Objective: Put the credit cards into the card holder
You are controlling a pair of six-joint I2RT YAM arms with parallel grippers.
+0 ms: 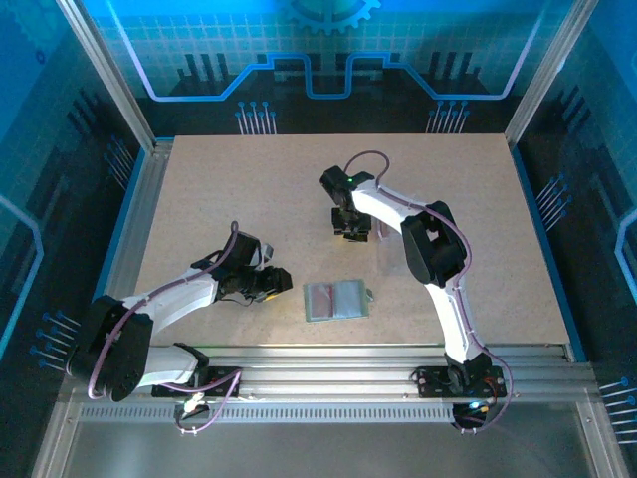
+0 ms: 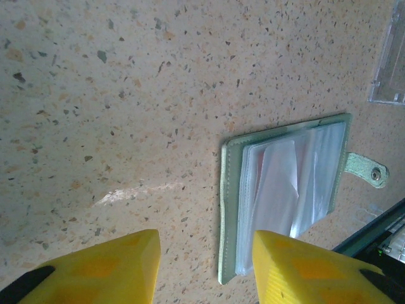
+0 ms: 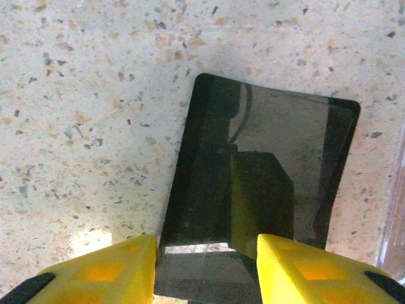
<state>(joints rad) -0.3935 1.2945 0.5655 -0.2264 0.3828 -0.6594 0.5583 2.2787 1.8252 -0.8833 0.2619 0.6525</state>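
Roughly halfway by the look of it. The card holder (image 2: 285, 196) lies open and flat on the tabletop (image 1: 229, 189), near-centre, just in front of the arm bases. A reddish patch shows through its clear sleeves, prob. the red card (image 1: 320, 296) already tucked in, tho I can't be sure.

The black card (image 3: 266, 171) isn't in yet. It sits flat on the tabletop further back, well apart from the holder, beside a clear plastic case (image 2: 389, 63). The right gripper (image 3: 205, 244) is low over its near edge, jaws part-spread w/ nothing pinched. One finger hangs over the card, the other just off its side.

The left gripper (image 2: 205, 237) hovers next to the holder, jaws spread & empty.

Holder: pale green, squarish, slight sheen, snap tab (image 2: 370, 171) sticking out. Card: glossy, mirror-like.
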